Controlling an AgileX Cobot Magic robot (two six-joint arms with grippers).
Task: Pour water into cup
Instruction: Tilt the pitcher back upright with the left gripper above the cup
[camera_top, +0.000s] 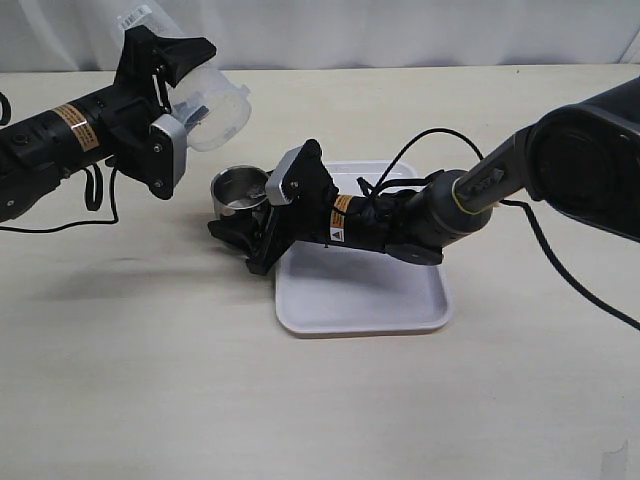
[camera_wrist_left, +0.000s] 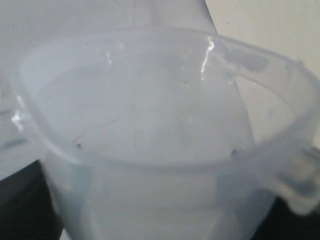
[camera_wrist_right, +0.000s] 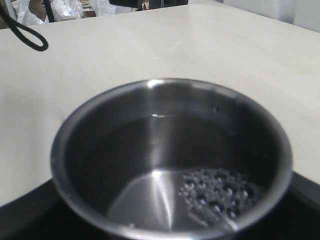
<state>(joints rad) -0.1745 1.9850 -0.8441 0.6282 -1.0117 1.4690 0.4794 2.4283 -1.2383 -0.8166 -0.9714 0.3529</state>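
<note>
One shiny steel cup (camera_wrist_right: 150, 165), dark inside, holds bubbly water (camera_wrist_right: 215, 192).

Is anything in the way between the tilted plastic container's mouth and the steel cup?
Nothing visible does. The plastic container, tilted in the left gripper, opens toward the cup held by the right gripper; only air lies between them, and the cup's mouth is uncovered.
</note>
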